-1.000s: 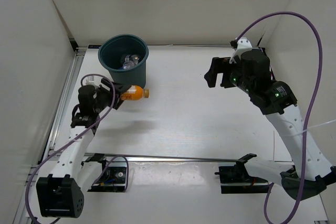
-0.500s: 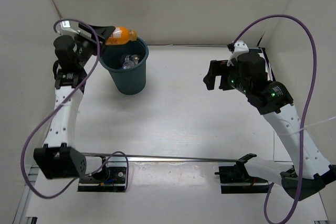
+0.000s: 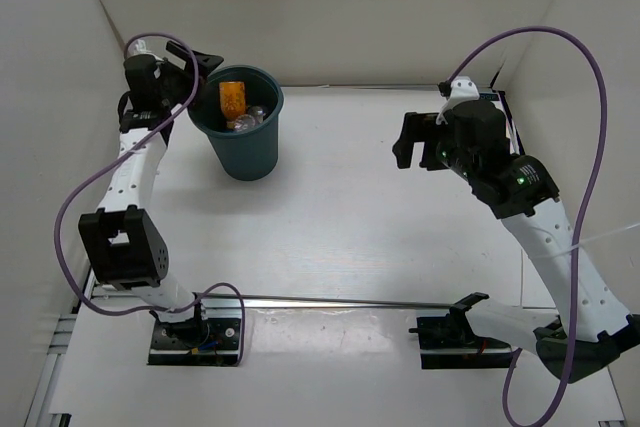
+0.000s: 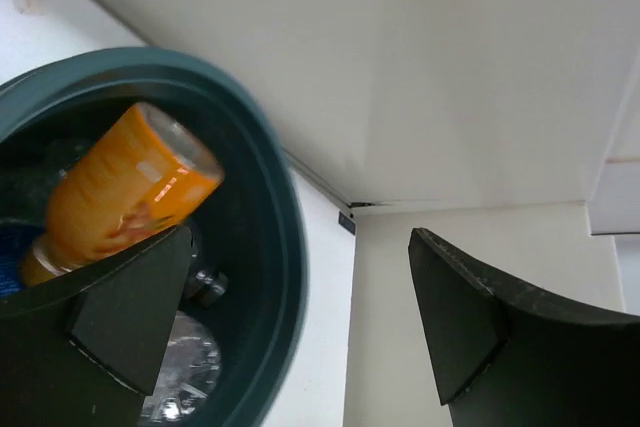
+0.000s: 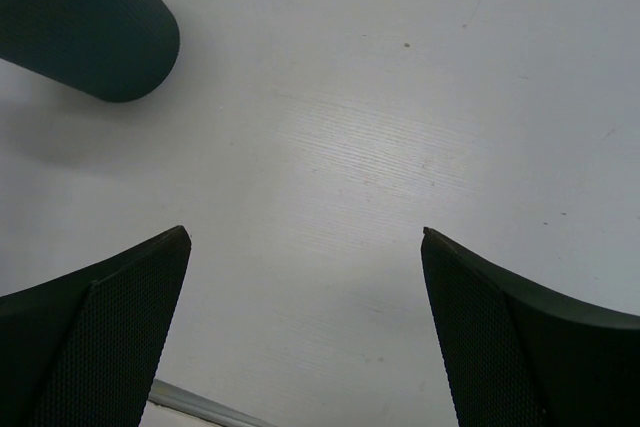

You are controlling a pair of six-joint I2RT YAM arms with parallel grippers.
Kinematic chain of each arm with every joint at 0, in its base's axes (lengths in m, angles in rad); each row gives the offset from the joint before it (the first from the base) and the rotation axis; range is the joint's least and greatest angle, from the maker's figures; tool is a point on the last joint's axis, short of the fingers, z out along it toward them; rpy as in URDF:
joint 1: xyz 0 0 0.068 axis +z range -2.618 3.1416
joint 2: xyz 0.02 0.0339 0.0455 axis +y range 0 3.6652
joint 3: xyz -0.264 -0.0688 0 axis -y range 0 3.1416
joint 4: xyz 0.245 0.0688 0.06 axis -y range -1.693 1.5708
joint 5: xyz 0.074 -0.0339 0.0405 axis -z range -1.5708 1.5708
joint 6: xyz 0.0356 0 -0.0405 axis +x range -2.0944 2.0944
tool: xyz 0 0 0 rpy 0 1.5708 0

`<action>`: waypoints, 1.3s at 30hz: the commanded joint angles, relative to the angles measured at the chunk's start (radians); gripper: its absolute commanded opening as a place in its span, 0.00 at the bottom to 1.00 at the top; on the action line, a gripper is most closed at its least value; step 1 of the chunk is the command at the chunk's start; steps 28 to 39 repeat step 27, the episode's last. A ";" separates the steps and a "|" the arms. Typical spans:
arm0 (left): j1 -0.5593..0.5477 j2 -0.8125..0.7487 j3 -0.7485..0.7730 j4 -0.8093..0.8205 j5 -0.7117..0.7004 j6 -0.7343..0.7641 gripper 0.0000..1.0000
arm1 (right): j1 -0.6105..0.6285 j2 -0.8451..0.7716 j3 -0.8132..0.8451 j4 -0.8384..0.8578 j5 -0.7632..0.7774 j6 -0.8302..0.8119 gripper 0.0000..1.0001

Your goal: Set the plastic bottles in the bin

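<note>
The dark teal bin (image 3: 240,152) stands at the back left of the table. The short orange bottle (image 3: 232,99) is inside its mouth, tilted, free of any gripper. Clear bottles (image 3: 252,117) lie below it in the bin. My left gripper (image 3: 198,61) is open and empty, just left of and above the bin's rim. In the left wrist view the orange bottle (image 4: 120,192) sits inside the bin's rim (image 4: 285,247), with a clear bottle (image 4: 180,377) and a black cap (image 4: 205,285) under it. My right gripper (image 3: 412,139) is open and empty above the table's right half.
White walls close in the table at the back and on both sides. The back left corner is right behind the bin. The right wrist view shows the bin's outer wall (image 5: 90,27) at the top left and bare table (image 5: 330,147) under the open right gripper (image 5: 305,237).
My left gripper lifted the orange bottle from above the table in front of the bin up over the bin, then opened. The bottle is now inside the bin. The right arm has hardly moved.
</note>
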 commanded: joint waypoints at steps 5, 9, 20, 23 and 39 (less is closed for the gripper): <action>0.002 -0.263 0.016 0.005 -0.086 0.166 1.00 | -0.002 0.079 0.112 -0.105 0.162 0.075 0.99; -0.022 -0.529 -0.237 -0.068 -0.360 0.298 1.00 | -0.022 0.207 0.265 -0.288 0.280 0.139 0.99; -0.041 -1.091 -0.745 -0.290 -0.845 0.573 1.00 | 0.013 0.215 0.231 -0.229 0.161 0.126 0.99; -0.041 -1.150 -0.799 -0.290 -1.082 0.538 1.00 | 0.013 0.191 0.176 -0.216 0.136 0.117 0.99; -0.041 -1.118 -0.889 -0.290 -1.344 0.466 1.00 | 0.013 0.190 0.144 -0.236 0.162 0.146 0.99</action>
